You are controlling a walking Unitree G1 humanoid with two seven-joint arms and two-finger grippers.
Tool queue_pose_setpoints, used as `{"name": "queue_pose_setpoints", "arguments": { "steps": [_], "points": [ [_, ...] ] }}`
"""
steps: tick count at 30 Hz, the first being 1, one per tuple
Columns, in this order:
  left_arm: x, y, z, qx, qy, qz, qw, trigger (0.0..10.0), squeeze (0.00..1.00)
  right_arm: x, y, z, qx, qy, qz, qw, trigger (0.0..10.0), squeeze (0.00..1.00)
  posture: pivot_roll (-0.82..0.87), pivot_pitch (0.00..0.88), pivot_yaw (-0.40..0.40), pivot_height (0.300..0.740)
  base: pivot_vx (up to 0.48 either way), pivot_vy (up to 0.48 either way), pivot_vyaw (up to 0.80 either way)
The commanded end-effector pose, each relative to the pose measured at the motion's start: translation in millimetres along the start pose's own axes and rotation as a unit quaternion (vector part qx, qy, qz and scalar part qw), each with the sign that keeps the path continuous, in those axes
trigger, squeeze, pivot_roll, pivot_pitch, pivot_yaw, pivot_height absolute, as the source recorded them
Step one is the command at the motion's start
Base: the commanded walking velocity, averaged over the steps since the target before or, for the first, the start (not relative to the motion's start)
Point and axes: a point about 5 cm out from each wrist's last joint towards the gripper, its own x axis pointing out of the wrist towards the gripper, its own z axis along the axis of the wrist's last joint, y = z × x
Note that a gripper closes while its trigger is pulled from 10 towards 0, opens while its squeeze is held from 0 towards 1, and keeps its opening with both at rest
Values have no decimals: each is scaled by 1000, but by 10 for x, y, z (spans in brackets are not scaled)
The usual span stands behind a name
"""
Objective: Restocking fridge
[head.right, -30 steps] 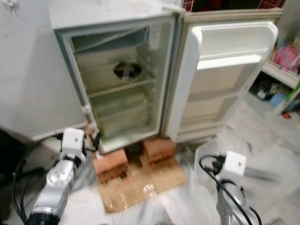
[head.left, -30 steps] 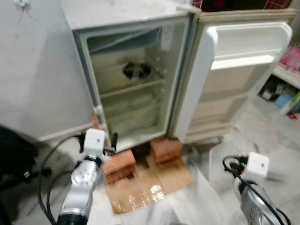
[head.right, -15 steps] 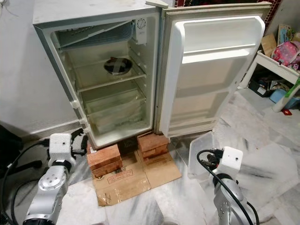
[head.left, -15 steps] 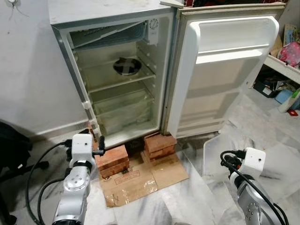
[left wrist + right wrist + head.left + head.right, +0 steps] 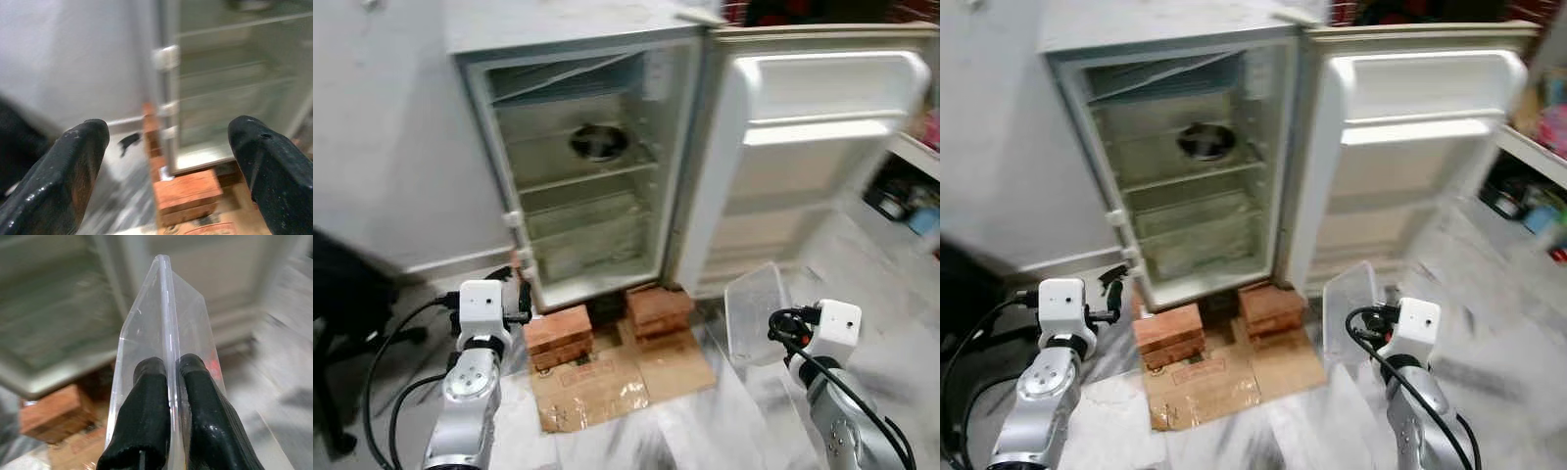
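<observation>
The small fridge [image 5: 499,166] stands open, its white door [image 5: 803,166] swung out to the right. A dark round bowl [image 5: 598,143] sits on the upper wire shelf, with a clear drawer below it. My right gripper [image 5: 170,382] is shut on the edge of a clear plastic container [image 5: 756,313], held upright low in front of the door. My left gripper [image 5: 166,147] is open and holds nothing. It hovers near the fridge's lower left corner [image 5: 521,294].
The fridge rests on two stacks of red bricks [image 5: 560,333] [image 5: 658,308] over a flattened cardboard sheet [image 5: 617,382] on the marble floor. A black chair [image 5: 342,323] stands at the left. A low shelf with coloured items [image 5: 915,186] is at the far right.
The head view has swung and blurred, so the whole scene shifted. The right gripper still holds the clear container, and the left gripper stays open by the fridge corner.
</observation>
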Motion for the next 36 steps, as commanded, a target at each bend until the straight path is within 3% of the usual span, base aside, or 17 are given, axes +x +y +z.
{"name": "queue_pose_setpoints", "arguments": {
  "steps": [1,15,29,36],
  "points": [
    [1,19,18,-1,1,1,1000,10000,0,10,52,40,0,-9,11,1000,10000,0,-50,0,-10,740,379,0,644],
    [2,0,23,-6,6,-6,1000,10000,0,38,93,31,-22,0,31,999,10000,0,-54,0,-7,740,320,324,298],
    [-3,10,22,2,8,-4,1000,10000,0,50,155,85,-40,-17,56,997,10000,0,-52,0,-9,740,0,0,0],
    [10,0,23,2,6,-8,1000,10000,0,58,141,109,-38,-19,56,998,10000,0,-56,0,-9,740,303,-237,492]
  ]
}}
